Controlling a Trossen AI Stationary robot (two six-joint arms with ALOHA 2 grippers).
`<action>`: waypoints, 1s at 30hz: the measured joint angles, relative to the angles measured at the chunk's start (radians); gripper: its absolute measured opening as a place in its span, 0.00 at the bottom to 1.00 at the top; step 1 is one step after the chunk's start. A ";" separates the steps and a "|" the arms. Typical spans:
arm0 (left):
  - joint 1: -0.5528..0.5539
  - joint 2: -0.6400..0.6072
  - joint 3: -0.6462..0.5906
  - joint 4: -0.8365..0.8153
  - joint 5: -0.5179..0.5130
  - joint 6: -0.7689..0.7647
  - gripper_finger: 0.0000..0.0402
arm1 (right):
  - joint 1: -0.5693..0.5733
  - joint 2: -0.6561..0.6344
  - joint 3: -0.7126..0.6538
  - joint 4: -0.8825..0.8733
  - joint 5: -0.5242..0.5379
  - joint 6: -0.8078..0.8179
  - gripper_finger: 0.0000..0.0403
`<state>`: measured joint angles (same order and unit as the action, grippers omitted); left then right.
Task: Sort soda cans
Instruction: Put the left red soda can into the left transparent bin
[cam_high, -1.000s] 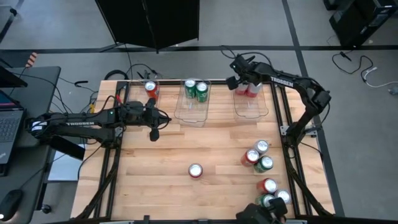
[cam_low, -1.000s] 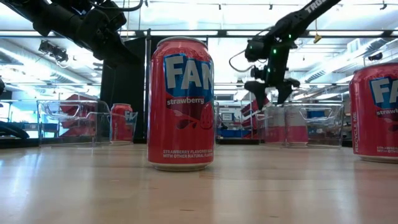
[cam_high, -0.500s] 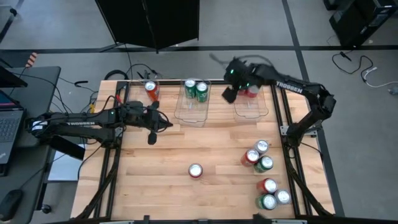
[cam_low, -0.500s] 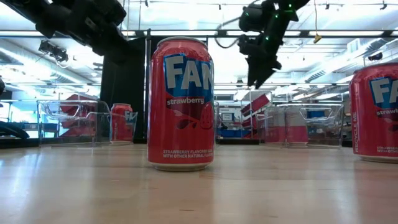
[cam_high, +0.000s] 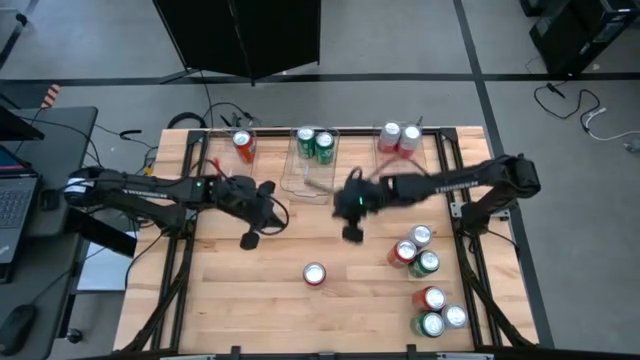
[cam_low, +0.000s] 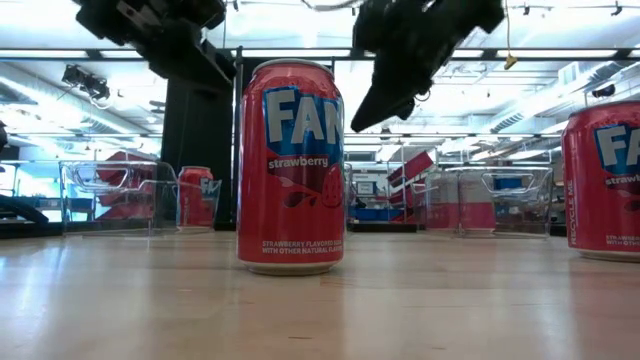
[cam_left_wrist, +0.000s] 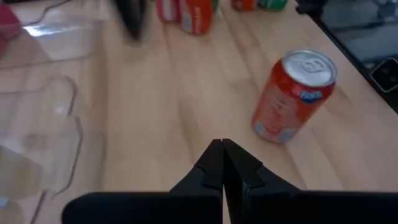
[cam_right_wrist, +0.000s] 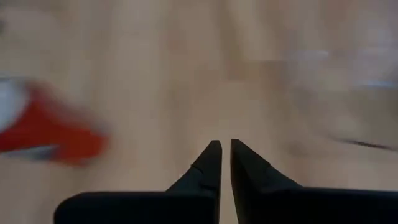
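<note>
We note the right gripper (cam_high: 352, 231) has swung from the far right bin (cam_high: 404, 168), where two cans (cam_high: 398, 138) now stand, to mid-table, fingers closed and empty, while the left gripper (cam_high: 248, 241), also closed and empty, nears the lone red can (cam_high: 314, 274), likely next.

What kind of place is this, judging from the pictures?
Probably a robotics lab or workshop. A pale wooden worktable stands on a grey floor with loose cables across it, a dark laptop sits on a side desk, and long ceiling strip lights run over shelves in the room behind.
</note>
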<state>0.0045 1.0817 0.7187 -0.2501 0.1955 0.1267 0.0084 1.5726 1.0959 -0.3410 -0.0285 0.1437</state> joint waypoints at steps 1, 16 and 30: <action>-0.013 0.007 0.008 -0.015 0.000 0.000 0.00 | 0.034 0.000 -0.020 0.035 -0.018 0.012 0.04; -0.165 0.026 0.027 -0.083 -0.096 -0.084 0.00 | 0.357 0.120 -0.227 0.710 -0.029 0.205 0.00; -0.170 0.026 0.027 -0.091 -0.115 -0.160 0.00 | 0.266 0.227 -0.164 0.736 0.074 0.196 0.00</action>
<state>-0.1658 1.1076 0.7452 -0.3409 0.0807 -0.0330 0.2739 1.7992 0.9318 0.3946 0.0459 0.3395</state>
